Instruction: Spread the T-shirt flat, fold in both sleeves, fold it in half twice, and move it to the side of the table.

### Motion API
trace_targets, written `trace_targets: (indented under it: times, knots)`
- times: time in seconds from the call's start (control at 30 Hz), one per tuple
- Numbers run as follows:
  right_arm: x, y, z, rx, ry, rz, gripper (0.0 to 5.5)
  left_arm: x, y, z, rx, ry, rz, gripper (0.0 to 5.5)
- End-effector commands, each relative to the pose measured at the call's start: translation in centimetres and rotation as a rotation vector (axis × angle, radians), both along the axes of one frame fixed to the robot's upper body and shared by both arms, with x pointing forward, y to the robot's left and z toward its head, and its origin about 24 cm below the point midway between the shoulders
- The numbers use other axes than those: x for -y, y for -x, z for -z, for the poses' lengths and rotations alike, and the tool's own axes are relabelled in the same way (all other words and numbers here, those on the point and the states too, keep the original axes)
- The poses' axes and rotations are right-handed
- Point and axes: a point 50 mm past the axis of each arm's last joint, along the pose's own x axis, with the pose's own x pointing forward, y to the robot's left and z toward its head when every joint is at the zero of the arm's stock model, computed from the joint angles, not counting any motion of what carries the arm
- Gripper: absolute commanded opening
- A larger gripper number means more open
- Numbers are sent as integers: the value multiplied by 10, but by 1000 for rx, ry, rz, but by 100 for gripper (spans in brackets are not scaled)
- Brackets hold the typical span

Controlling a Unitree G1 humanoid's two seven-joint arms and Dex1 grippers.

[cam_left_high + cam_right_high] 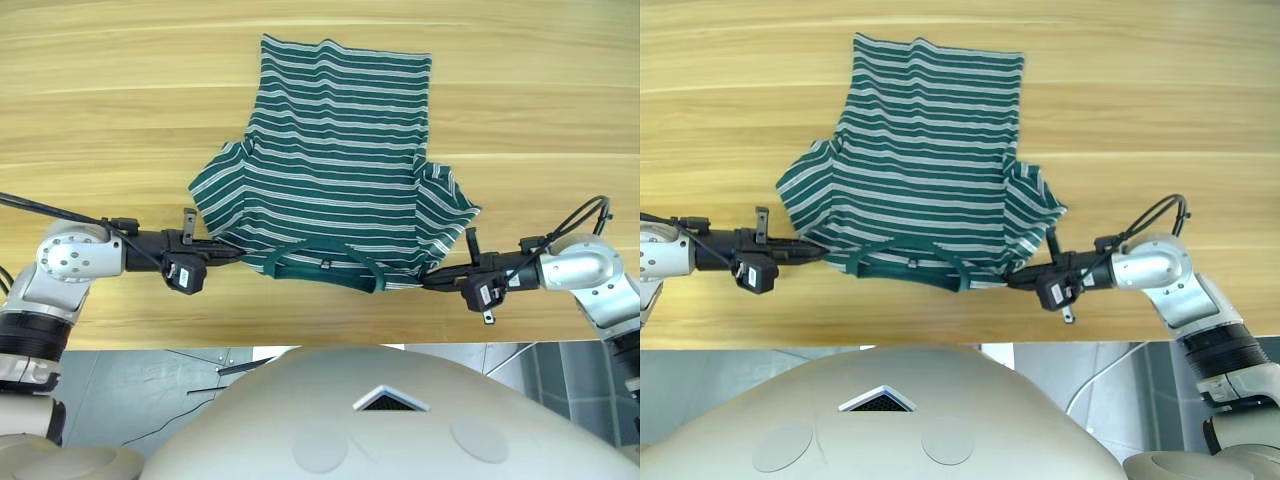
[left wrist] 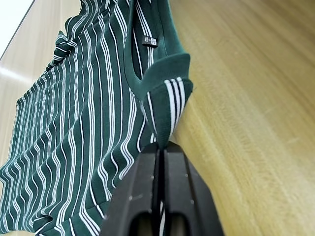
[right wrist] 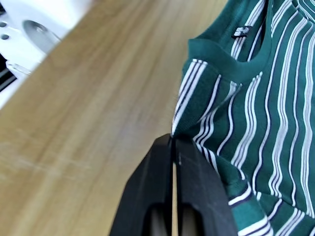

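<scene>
A dark green T-shirt [image 1: 335, 150] with white stripes lies on the wooden table [image 1: 100, 100], collar [image 1: 322, 268] toward the near edge, hem at the far side. Both sleeves are bunched at its sides. My left gripper [image 1: 238, 251] is shut on the shirt's near left shoulder corner [image 2: 165, 125]. My right gripper [image 1: 427, 277] is shut on the near right shoulder corner [image 3: 189, 115]. The two grippers hold the collar edge stretched between them, low over the table.
The table's near edge [image 1: 300, 343] runs just behind both arms. Bare wood lies to the left, right and beyond the shirt. Floor and a cable [image 1: 235, 367] show below the edge.
</scene>
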Motion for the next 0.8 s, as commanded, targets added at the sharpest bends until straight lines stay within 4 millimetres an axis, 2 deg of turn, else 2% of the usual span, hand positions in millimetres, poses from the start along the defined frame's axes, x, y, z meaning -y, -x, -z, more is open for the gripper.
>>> trace_targets:
  times: [0.03,0.07,0.17,0.3,0.47,0.53,0.6,0.7,0.8]
  knots:
    - [2,5,-6,-26,-14,-3,4,0,-1,-2,-3,-32,15,0]
    - [2,5,-7,-29,-19,0,27,0,0,-2,-12,-33,18,0]
    - [5,4,-11,-19,-27,23,78,1,3,-7,-40,-15,34,60]
    - [6,8,-31,11,-118,15,149,1,9,-21,-51,38,57,125]
    - [8,8,-40,35,-147,8,244,2,17,-25,-77,86,73,207]
    - [13,-1,-50,90,-182,61,278,2,17,-33,-70,138,77,237]
    - [20,-18,-57,156,-202,156,313,0,9,-39,-33,180,47,239]
    - [30,-38,-56,221,-183,270,313,-3,-6,-42,19,210,-10,239]
    - [37,-51,-47,268,-102,341,268,-5,-23,-38,53,219,-63,216]
